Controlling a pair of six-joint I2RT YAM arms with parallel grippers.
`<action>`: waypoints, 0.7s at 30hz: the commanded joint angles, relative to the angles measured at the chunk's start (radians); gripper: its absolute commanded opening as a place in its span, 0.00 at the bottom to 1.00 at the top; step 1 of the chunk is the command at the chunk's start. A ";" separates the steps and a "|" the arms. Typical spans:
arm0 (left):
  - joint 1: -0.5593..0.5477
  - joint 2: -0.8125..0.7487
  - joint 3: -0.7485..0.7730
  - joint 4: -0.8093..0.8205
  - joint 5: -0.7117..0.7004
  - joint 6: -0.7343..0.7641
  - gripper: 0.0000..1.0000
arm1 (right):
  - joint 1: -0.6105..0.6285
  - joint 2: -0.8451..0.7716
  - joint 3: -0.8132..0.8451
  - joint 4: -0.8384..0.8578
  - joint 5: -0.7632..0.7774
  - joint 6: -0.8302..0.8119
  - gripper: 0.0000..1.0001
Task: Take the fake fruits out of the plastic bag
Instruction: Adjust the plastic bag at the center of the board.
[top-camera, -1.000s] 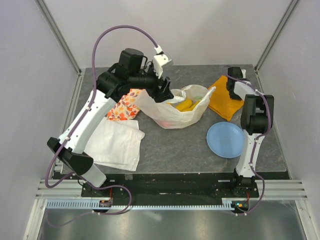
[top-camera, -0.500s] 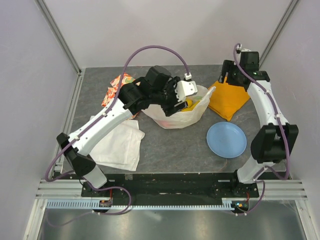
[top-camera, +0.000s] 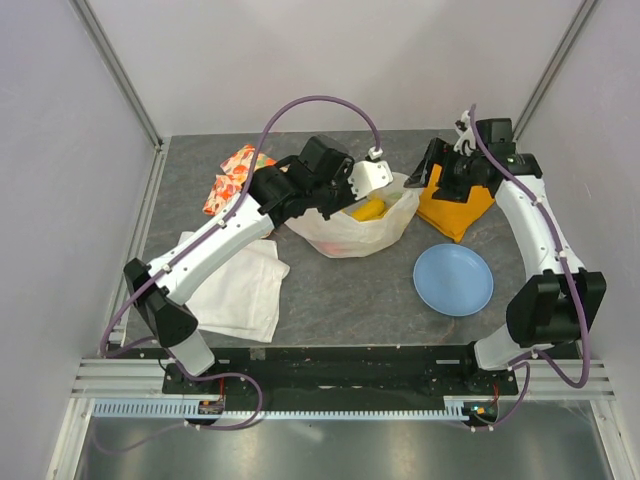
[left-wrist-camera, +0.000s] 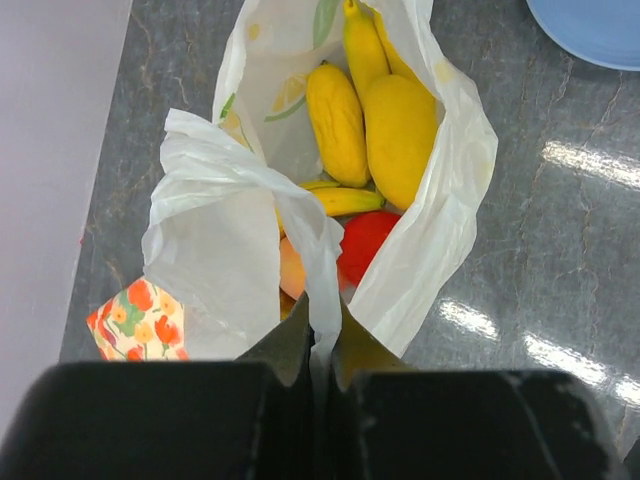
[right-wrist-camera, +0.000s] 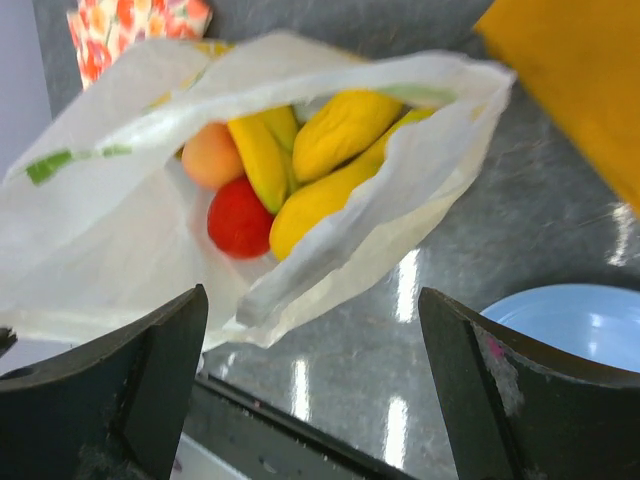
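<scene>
The white plastic bag (top-camera: 345, 228) lies at the table's middle back with its mouth open. Inside it are the fake fruits: yellow banana-like pieces (left-wrist-camera: 398, 130), a red round fruit (left-wrist-camera: 365, 245) and a peach (left-wrist-camera: 292, 272). My left gripper (left-wrist-camera: 322, 335) is shut on a strip of the bag's rim at its near-left side (top-camera: 340, 203). My right gripper (right-wrist-camera: 312, 300) stands open at the bag's right edge (top-camera: 432, 172), its fingers apart with the bag's rim between them. From there I see the red fruit (right-wrist-camera: 240, 220) and the yellow pieces (right-wrist-camera: 340, 125).
A light-blue plate (top-camera: 453, 280) sits at the front right. An orange cloth (top-camera: 455, 212) lies under the right arm. A floral cloth (top-camera: 235, 175) is at the back left and a white cloth (top-camera: 235, 285) at the front left.
My left arm came down over the bag and shut on its rim. My right arm stretched in toward the bag's right side and its gripper opened.
</scene>
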 joint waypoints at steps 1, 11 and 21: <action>0.014 0.026 0.024 0.031 -0.015 -0.072 0.02 | 0.056 -0.002 -0.031 -0.011 -0.048 0.050 0.90; 0.362 0.296 0.492 -0.026 0.263 -0.426 0.02 | 0.069 0.391 0.504 0.186 -0.026 0.054 0.00; 0.430 0.426 0.813 0.284 0.278 -0.371 0.02 | 0.103 0.557 0.854 0.350 -0.100 0.033 0.00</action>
